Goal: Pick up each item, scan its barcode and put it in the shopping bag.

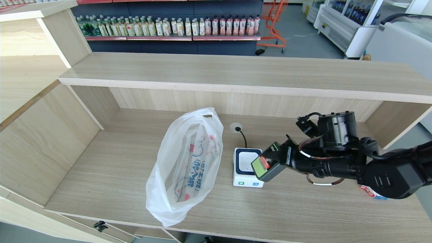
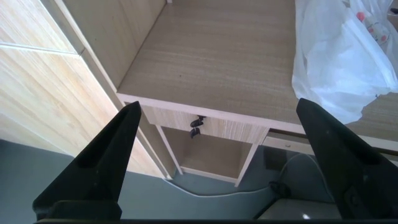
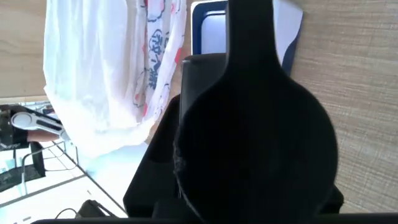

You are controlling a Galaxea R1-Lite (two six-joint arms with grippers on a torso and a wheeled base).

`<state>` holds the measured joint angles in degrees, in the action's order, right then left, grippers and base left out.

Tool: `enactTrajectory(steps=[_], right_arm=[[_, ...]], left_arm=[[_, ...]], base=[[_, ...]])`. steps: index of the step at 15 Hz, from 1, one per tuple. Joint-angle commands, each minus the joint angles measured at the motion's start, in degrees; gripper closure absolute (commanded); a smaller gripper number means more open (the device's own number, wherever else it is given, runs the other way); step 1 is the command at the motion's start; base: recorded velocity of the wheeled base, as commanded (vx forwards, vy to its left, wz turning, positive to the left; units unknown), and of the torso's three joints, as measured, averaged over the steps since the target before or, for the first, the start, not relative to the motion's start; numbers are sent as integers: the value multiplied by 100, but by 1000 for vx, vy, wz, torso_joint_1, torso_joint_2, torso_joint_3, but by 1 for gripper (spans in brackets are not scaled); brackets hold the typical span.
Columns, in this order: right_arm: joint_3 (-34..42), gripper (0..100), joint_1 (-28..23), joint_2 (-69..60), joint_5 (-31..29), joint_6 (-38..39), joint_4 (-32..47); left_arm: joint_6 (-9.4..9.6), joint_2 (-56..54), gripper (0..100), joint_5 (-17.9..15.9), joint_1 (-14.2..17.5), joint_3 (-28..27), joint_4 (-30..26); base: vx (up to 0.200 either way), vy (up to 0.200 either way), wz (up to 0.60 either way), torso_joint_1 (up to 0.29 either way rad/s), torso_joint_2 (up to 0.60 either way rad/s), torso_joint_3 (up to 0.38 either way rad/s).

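The right gripper (image 1: 276, 156) is clamped on a small green-faced box (image 1: 262, 166), tilted just above the near right corner of the scanner (image 1: 243, 158); the shopping bag (image 1: 184, 162) lies just left of the scanner, long axis running away from the robot; the left gripper (image 2: 219, 106) hangs spread wide, empty, off the near edge of the counter (image 2: 217, 56)

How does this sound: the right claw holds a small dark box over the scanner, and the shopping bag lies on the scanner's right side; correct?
Not quite. The shopping bag lies on the left side of the scanner, not its right, as the head view shows. The rest stands: the right claw holds the small dark box over the scanner.
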<state>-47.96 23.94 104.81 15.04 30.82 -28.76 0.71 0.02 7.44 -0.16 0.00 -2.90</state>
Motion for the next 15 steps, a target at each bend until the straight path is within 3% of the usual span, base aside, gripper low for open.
enactTrajectory(steps=[1, 6, 12, 15], right_arm=[[-381, 100, 216, 584, -142, -6, -139], [-935, 100, 462, 1023, -362, -23, -139], [-970, 100, 383, 1076, -406, -507, -113], [-1234, 100, 445, 303, -362, 21, 485]], left_arm=[[0, -2, 0, 3, 7, 0, 0], [0, -2, 0, 3, -2, 0, 0], [0, -2, 0, 3, 7, 0, 0], [0, -2, 0, 3, 7, 0, 0]], base=[[0, 0, 0, 0, 0, 0], [0, 0, 0, 0, 0, 0], [0, 0, 0, 0, 0, 0], [0, 0, 0, 0, 0, 0]])
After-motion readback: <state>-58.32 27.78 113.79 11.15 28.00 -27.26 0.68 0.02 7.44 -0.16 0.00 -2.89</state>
